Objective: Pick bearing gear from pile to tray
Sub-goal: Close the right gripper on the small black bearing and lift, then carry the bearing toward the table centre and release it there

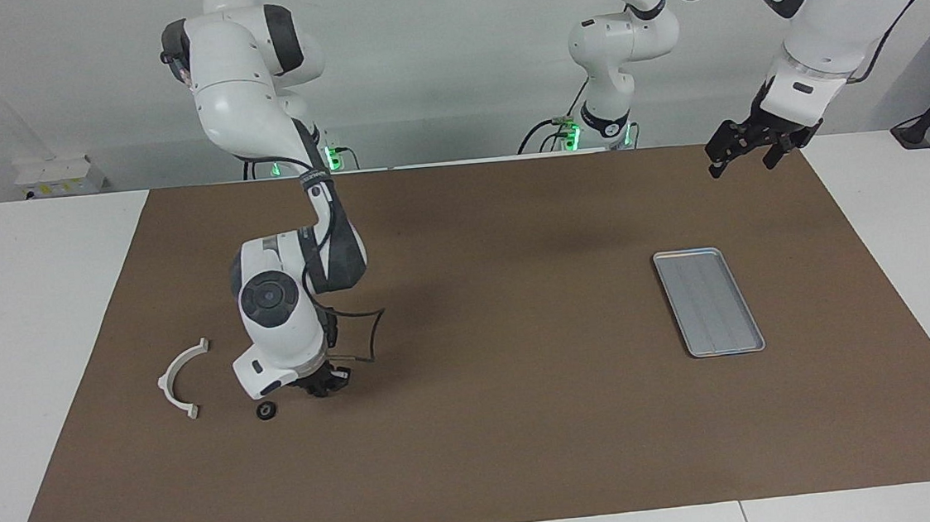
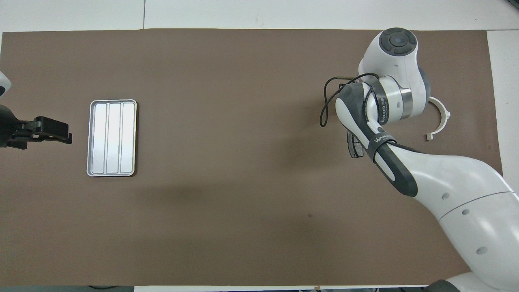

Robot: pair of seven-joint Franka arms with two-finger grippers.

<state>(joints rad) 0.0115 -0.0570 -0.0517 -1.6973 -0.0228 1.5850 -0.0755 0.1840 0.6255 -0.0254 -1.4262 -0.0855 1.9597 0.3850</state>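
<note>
The pile lies toward the right arm's end of the mat. It holds a white half-ring bracket [image 1: 184, 378] [image 2: 441, 118], a small black round bearing gear [image 1: 267, 410] and a dark grey brake pad [image 2: 354, 146] that peeks out beside the right arm. My right gripper [image 1: 324, 383] is down at the mat in the pile, beside the black round piece, with its fingertips shut. Whatever lies between them is hidden, and the arm covers the gripper in the overhead view. The silver tray [image 1: 709, 301] [image 2: 112, 138] lies bare toward the left arm's end. My left gripper [image 1: 743, 161] [image 2: 65, 136] hangs open in the air beside the tray.
A brown mat [image 1: 511, 423] covers most of the white table. A loose black cable [image 1: 371, 335] loops off the right arm's wrist just above the mat. The left arm waits raised near the mat's edge.
</note>
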